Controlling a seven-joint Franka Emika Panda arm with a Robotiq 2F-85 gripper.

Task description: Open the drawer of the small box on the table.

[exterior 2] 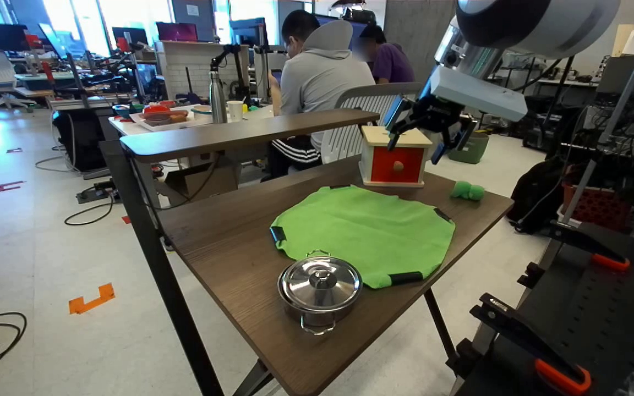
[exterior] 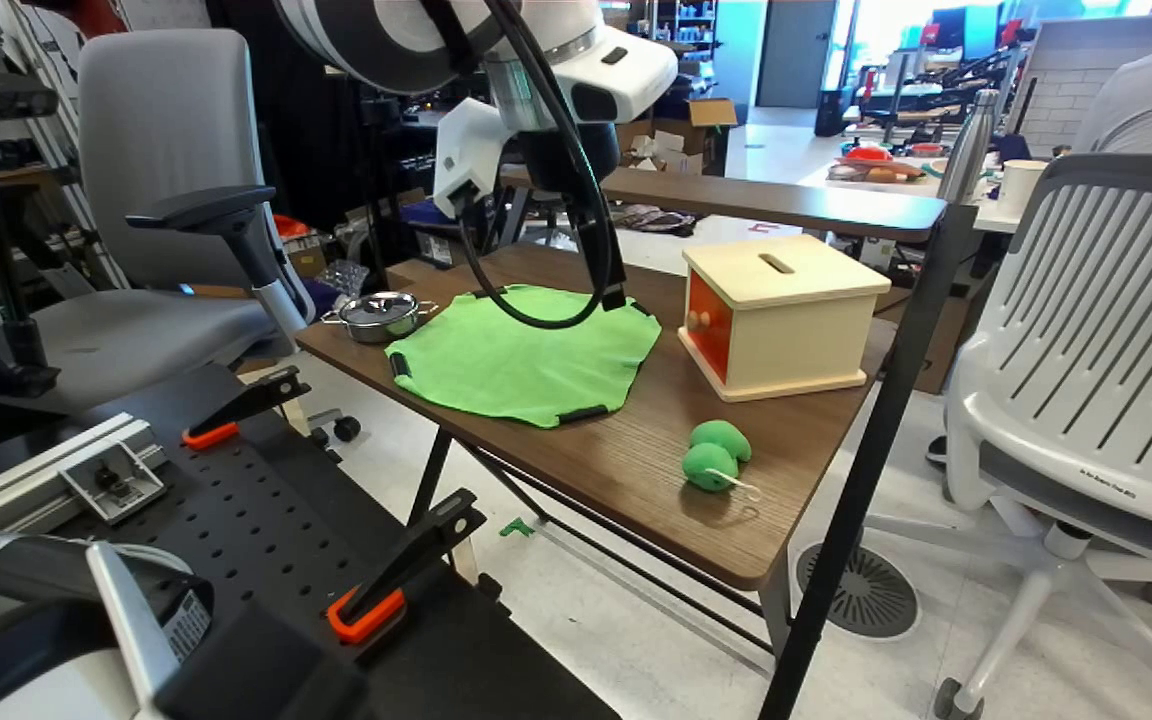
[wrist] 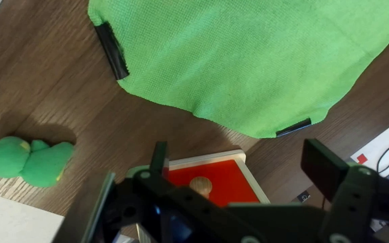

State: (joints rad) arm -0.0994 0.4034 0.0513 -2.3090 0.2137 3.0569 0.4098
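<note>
On the counter, near the cloth, stands the box. Its drawer looks shut, sitting flush. My gripper hangs spread, holding nothing. I judge the opening not yet begun, with 3 steps left: reach in, take the knob, pull.

Both exterior views show the pot; the wrist view doesn't. In an exterior view my fingers stand apart from the box; the wrist view overlaps them, hiding that gap. The slot shows clearly in an exterior view, not in the wrist view.
</note>
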